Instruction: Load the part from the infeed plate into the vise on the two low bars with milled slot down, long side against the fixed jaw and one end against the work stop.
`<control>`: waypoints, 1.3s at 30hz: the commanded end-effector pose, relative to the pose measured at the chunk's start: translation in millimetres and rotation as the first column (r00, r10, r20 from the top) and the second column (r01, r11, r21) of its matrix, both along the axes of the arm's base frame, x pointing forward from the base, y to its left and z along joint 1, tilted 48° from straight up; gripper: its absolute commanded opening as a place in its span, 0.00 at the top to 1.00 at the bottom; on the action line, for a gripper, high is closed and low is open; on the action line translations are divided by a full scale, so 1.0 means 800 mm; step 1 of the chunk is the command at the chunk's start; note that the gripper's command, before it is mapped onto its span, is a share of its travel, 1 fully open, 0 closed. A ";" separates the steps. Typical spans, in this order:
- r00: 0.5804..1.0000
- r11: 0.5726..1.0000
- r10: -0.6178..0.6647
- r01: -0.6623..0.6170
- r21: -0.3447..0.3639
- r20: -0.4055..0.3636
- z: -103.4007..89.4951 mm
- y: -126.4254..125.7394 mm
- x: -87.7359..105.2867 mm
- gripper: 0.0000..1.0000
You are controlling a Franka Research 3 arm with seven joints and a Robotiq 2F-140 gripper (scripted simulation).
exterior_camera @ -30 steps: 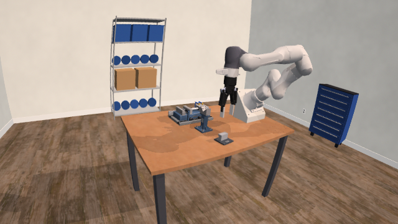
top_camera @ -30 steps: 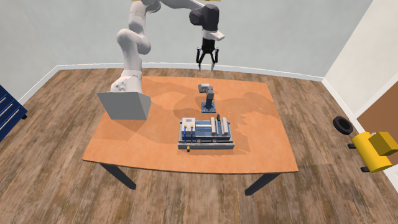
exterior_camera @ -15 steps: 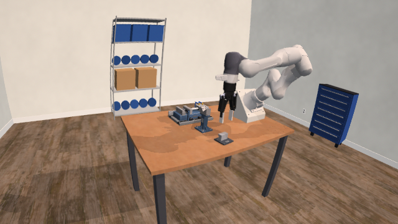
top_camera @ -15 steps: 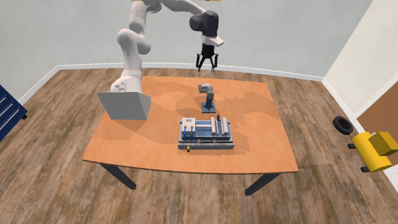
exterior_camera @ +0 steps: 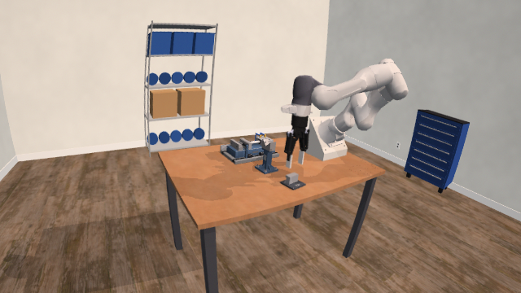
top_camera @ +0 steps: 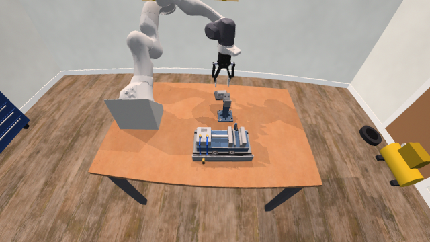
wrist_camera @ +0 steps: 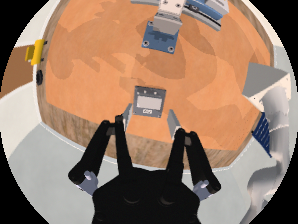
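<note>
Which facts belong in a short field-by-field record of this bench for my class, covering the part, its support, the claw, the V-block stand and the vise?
part: small grey block, unclamped
support: flat dark square infeed plate
claw: black two-finger claw with pale fingertips, open, above the plate, holding nothing
stand: blue metal post on a square foot, between plate and vise
vise: blue-and-grey metal vise, jaws apart
loading: not done

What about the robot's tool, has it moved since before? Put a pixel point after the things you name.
Yes, the tool (top_camera: 222,84) (exterior_camera: 295,163) (wrist_camera: 150,112) has come down, closer to the grey block (top_camera: 221,93) (exterior_camera: 291,177) (wrist_camera: 149,102), which hasn't moved.
</note>
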State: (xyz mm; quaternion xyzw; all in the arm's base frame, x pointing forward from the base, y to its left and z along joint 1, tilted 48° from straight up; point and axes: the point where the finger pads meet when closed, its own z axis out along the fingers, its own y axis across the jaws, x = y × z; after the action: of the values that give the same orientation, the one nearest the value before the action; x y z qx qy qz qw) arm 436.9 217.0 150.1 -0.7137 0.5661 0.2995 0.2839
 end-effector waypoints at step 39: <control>1.000 1.000 0.000 0.000 -0.002 0.016 -0.054 0.058 -0.003 0.49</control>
State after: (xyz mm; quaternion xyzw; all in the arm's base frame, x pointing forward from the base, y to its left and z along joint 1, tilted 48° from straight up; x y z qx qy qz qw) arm 433.4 261.0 109.7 -0.7140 0.5663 0.2967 0.2854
